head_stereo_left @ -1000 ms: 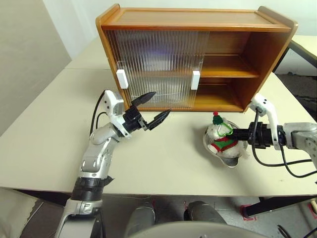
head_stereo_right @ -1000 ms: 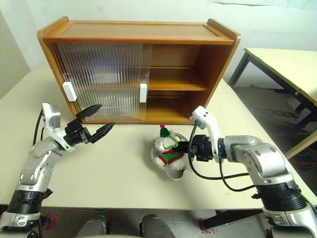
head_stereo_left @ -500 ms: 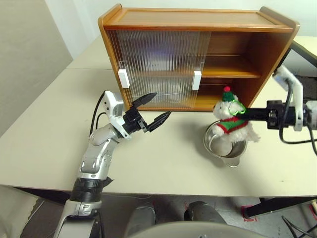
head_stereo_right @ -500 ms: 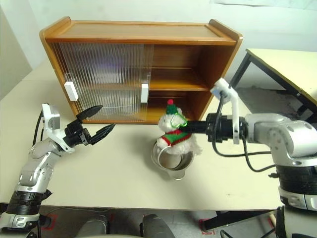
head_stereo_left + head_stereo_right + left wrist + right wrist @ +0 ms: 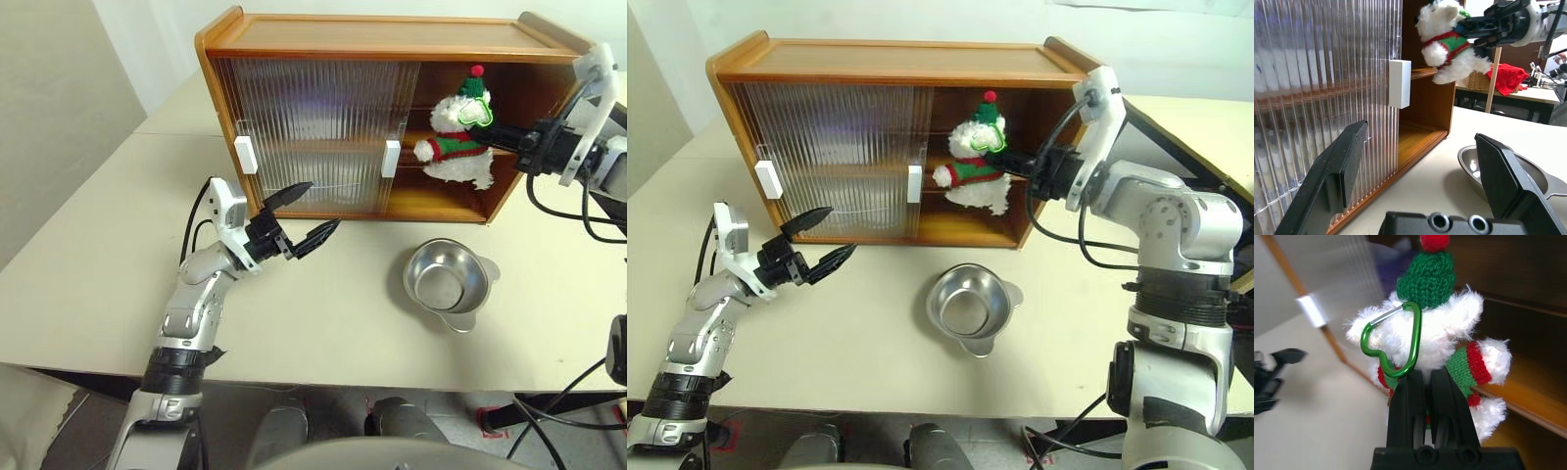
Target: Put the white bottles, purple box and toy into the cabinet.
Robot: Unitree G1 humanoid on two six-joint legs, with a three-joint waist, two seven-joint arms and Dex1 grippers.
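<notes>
Right eye view: right gripper (image 5: pixel 1011 163) pinches the small white plush toy (image 5: pixel 973 166) before the open wooden cabinet (image 5: pixel 901 137). Left gripper (image 5: pixel 820 239) hangs wide open, empty.

We note a cream table (image 5: pixel 88 264), a white wall (image 5: pixel 147 39), a second table (image 5: pixel 1200 127), and grey floor (image 5: pixel 1136 191).
</notes>
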